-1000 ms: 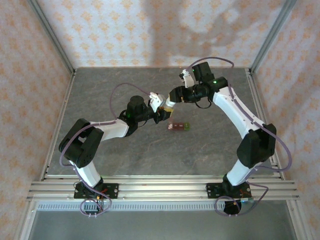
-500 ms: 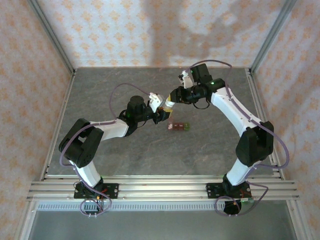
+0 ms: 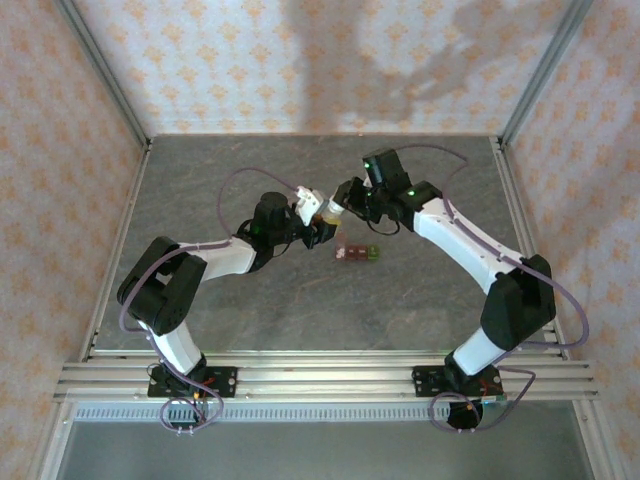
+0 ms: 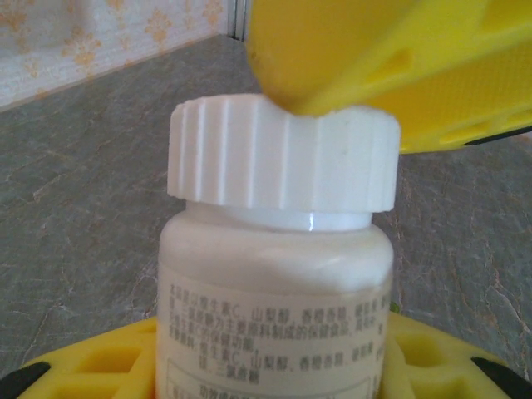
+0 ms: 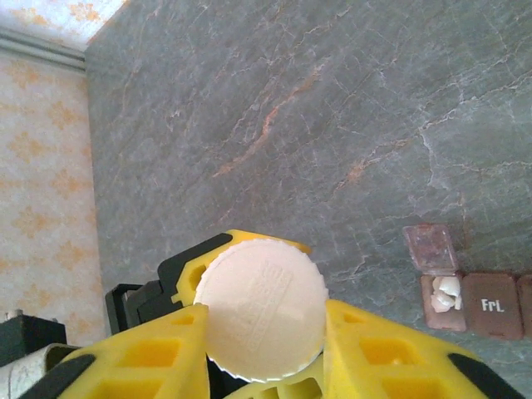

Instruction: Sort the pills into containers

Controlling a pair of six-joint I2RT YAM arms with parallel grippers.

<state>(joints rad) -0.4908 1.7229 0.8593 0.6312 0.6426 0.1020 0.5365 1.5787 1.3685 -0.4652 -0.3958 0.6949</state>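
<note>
Right wrist view gives you the clearest status reading. The right gripper (image 5: 262, 328) stands narrowed onto the white ribbed cap (image 5: 260, 309), one yellow finger pressed against each side of it. The cap is seated on the white bottle (image 4: 274, 283), with no gap visible at the neck in the left wrist view. The left gripper (image 4: 266, 370) is clamped on the bottle body low down, holding it upright, label toward the camera.

Locate the containers (image 5: 470, 295) on the grey table (image 5: 332, 100), near the bottle and to the lower right in the right wrist view. In the top external view they lie just below the point where the two grippers meet, apart from both.

Check the fill state as follows:
- One red-brown compartment (image 5: 440, 298) stands open, its clear lid (image 5: 431, 248) folded back. A few white pills (image 5: 446, 293) lie inside it.
- The neighbouring compartment (image 5: 491, 304) is closed and bears a printed label. You cannot tell its contents.
- The third compartment is cut off at the frame edge, so you cannot tell its state.

Judge the task as partly done: at least one compartment has received pills. Whether the cap is about to come off for another pour or is being tightened cannot be told from these views. Treat the remaining compartments and the open lid as outstanding.
</note>
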